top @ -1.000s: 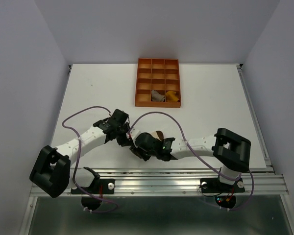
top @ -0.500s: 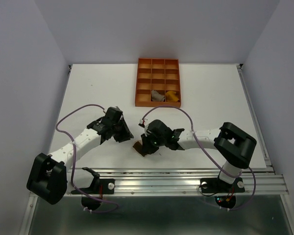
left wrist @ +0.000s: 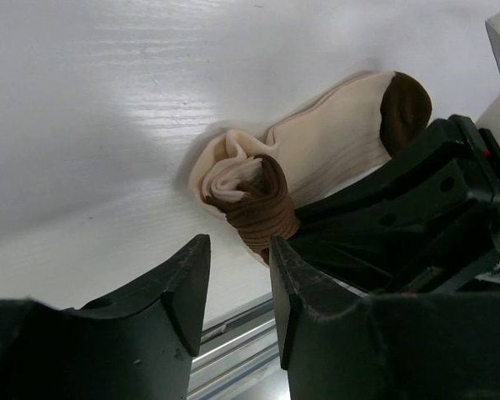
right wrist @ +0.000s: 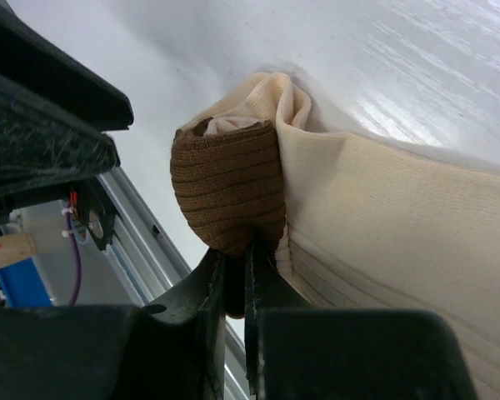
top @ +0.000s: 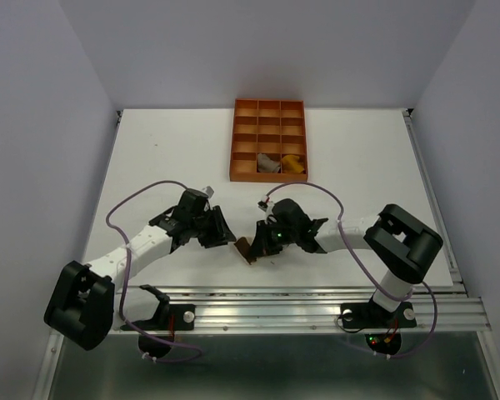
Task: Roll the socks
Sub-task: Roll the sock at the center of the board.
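The half-rolled sock (left wrist: 333, 142) lies near the front edge of the table (top: 150, 150) — right jaws clamped on its brown roll, left jaws apart, empty. If you let go, it may unroll.

The top camera is fixed high, above and behind the two arm bases. It looks down and forward over the whole white surface (top: 358, 167), as far as the orange tray (top: 269, 177) at the far side, so it is far from the work. The left wrist camera sits just behind the left hand (left wrist: 237, 267), low over the surface, and looks past its own fingers from very near. The right wrist camera looks in the same manner along the right hand (right wrist: 236, 267), even closer. All three views share one place, the cream sock (left wrist: 317, 158) near the front edge. The left wrist view also shows the right hand's black body.
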